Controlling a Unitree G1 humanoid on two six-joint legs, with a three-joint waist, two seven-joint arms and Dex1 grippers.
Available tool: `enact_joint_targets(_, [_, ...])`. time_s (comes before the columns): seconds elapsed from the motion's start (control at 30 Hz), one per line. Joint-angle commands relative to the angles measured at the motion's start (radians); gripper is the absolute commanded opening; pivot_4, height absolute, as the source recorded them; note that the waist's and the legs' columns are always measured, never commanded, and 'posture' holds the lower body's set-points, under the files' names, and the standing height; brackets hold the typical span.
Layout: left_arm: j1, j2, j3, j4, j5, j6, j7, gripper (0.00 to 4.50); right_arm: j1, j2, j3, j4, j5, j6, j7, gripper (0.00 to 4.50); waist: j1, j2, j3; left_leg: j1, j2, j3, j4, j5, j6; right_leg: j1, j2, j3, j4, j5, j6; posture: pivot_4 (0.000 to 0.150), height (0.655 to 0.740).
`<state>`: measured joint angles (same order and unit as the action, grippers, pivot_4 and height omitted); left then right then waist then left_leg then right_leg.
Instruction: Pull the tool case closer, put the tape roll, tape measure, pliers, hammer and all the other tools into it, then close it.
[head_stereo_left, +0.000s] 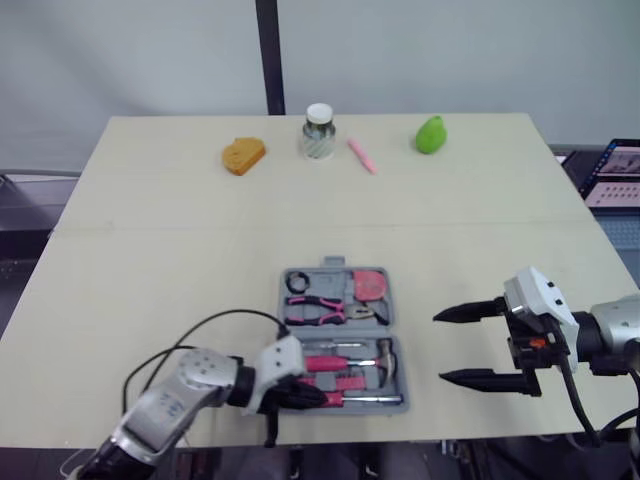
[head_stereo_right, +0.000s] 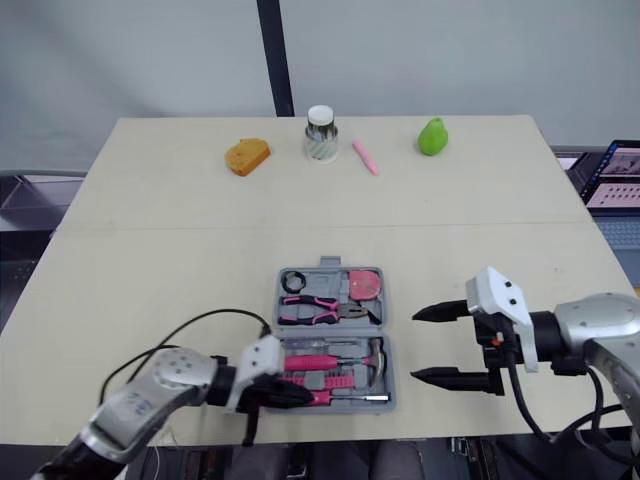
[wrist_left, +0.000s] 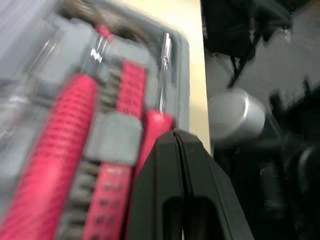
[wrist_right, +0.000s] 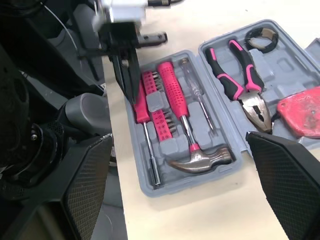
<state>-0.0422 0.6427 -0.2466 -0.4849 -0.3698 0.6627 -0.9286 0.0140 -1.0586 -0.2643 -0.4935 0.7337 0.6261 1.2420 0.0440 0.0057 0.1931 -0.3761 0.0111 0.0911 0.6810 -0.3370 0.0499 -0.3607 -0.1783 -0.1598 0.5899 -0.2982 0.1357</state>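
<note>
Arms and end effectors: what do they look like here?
Both arms are silver-grey with white wrist housings. The left arm carries a looping black cable; the right arm has black cables and an orange mark. The left end effector and right end effector each have two black tapered fingers.

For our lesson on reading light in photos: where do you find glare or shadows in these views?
Left eye view: the table is evenly lit, with only faint shadows by the jar. Right wrist view: bright glints on the hammer head. Left wrist view: a glint along the screwdriver shaft.
</note>
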Motion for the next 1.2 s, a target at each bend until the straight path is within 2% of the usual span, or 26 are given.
enact_joint_targets(0.03, [0.038, 0.050, 0.285, -0.109, -0.157, 0.096, 0.038, 0.03, 0.015, 0.030, -0.070, 0.079, 0.015, 0.012, -0.035, 4.50, 0.002, 0.000, 0.000, 0.000, 0.000, 0.000, 0.000, 0.000, 0.000, 0.000, 0.000, 0.000, 0.000, 0.000, 0.000, 0.150, 0.7400])
enact_joint_targets(0.13, [0.081, 0.070, 0.447, -0.098, -0.188, 0.125, 0.086, 0.03, 0.018, 0.059, -0.078, 0.174, -0.010, -0.003, -0.055, 4.50, 0.001, 0.000, 0.000, 0.001, -0.001, 0.001, 0.000, 0.000, 0.000, 0.001, 0.000, 0.000, 0.000, 0.000, 0.000, 0.150, 0.7400])
enact_joint_targets(0.23, [0.148, 0.079, 0.582, -0.048, -0.174, 0.090, 0.106, 0.85, 0.035, 0.092, -0.080, 0.288, -0.061, -0.046, -0.072, 4.50, 0.000, 0.001, 0.000, 0.001, -0.001, 0.001, 0.000, -0.001, 0.000, 0.001, 0.002, -0.001, 0.002, 0.000, 0.001, 0.150, 0.7400])
enact_joint_targets(0.47, [0.317, 0.078, 0.789, 0.080, -0.104, -0.029, 0.134, 4.30, 0.018, 0.156, -0.102, 0.527, -0.149, -0.151, -0.120, 4.50, -0.008, 0.001, 0.000, 0.001, 0.002, 0.004, -0.001, -0.002, -0.002, -0.001, 0.008, -0.002, 0.001, 0.000, 0.001, 0.150, 0.7400])
enact_joint_targets(0.5, [0.344, 0.074, 0.808, 0.108, -0.094, -0.053, 0.131, 4.46, 0.013, 0.169, -0.099, 0.570, -0.165, -0.175, -0.127, 4.50, -0.012, 0.001, 0.000, 0.001, 0.003, 0.004, -0.001, -0.002, -0.002, -0.001, 0.008, -0.002, 0.001, 0.000, 0.000, 0.150, 0.7400])
enact_joint_targets(0.63, [0.384, 0.068, 0.827, 0.173, -0.073, -0.116, 0.134, 4.46, -0.004, 0.195, -0.081, 0.664, -0.209, -0.243, -0.129, 4.50, -0.019, 0.001, 0.000, 0.001, 0.003, 0.005, -0.001, -0.003, -0.003, -0.003, 0.008, 0.000, 0.000, 0.000, 0.000, 0.150, 0.7400])
enact_joint_targets(0.83, [0.374, 0.068, 0.771, 0.183, -0.053, -0.144, 0.146, 4.46, -0.037, 0.214, -0.055, 0.683, -0.234, -0.264, -0.126, 4.50, -0.021, 0.002, 0.000, 0.000, 0.004, 0.007, -0.001, -0.004, -0.005, -0.008, 0.007, 0.003, 0.003, -0.001, -0.002, 0.150, 0.7400])
enact_joint_targets(0.93, [0.355, 0.066, 0.697, 0.176, -0.024, -0.162, 0.150, 3.58, -0.035, 0.230, -0.020, 0.627, -0.249, -0.252, -0.138, 4.50, -0.021, 0.002, 0.000, 0.000, 0.005, 0.008, -0.001, -0.004, -0.005, -0.008, 0.007, 0.003, 0.004, 0.000, -0.002, 0.150, 0.7400])
enact_joint_targets(0.97, [0.352, 0.068, 0.671, 0.177, -0.013, -0.169, 0.149, 3.16, -0.028, 0.234, -0.010, 0.605, -0.252, -0.247, -0.141, 4.50, -0.021, 0.002, 0.000, 0.000, 0.005, 0.008, -0.001, -0.004, -0.005, -0.009, 0.007, 0.003, 0.004, 0.000, -0.002, 0.150, 0.7400])
enact_joint_targets(1.0, [0.345, 0.068, 0.648, 0.177, -0.005, -0.173, 0.152, 2.59, -0.023, 0.238, 0.001, 0.588, -0.265, -0.250, -0.152, 4.25, -0.021, 0.002, 0.000, 0.000, 0.005, 0.008, -0.001, -0.004, -0.005, -0.009, 0.007, 0.003, 0.004, -0.001, -0.003, 0.150, 0.7400])
enact_joint_targets(1.07, [0.306, 0.054, 0.595, 0.172, -0.001, -0.166, 0.168, 1.61, -0.006, 0.247, 0.027, 0.533, -0.279, -0.241, -0.166, 3.65, -0.020, 0.002, 0.000, -0.001, 0.005, 0.009, -0.001, -0.004, -0.006, -0.011, 0.007, 0.003, 0.005, -0.001, -0.003, 0.150, 0.7400])
enact_joint_targets(1.13, [0.267, 0.045, 0.538, 0.185, 0.018, -0.168, 0.180, 0.46, 0.004, 0.260, 0.065, 0.469, -0.296, -0.220, -0.195, 2.58, -0.018, 0.002, 0.000, -0.001, 0.005, 0.010, -0.002, -0.004, -0.005, -0.012, 0.007, 0.003, 0.008, -0.001, -0.003, 0.150, 0.7400])
enact_joint_targets(1.17, [0.252, 0.040, 0.514, 0.193, 0.027, -0.171, 0.183, 0.04, 0.005, 0.266, 0.083, 0.447, -0.307, -0.210, -0.211, 2.15, -0.019, 0.002, 0.000, -0.001, 0.005, 0.010, -0.001, -0.004, -0.005, -0.012, 0.007, 0.003, 0.009, -0.001, -0.003, 0.150, 0.7400])
enact_joint_targets(1.2, [0.232, 0.032, 0.488, 0.207, 0.036, -0.172, 0.186, 0.00, 0.002, 0.273, 0.107, 0.425, -0.318, -0.198, -0.227, 1.58, -0.019, 0.002, 0.000, -0.001, 0.005, 0.010, -0.001, -0.004, -0.005, -0.012, 0.007, 0.003, 0.010, -0.001, -0.003, 0.150, 0.7400])
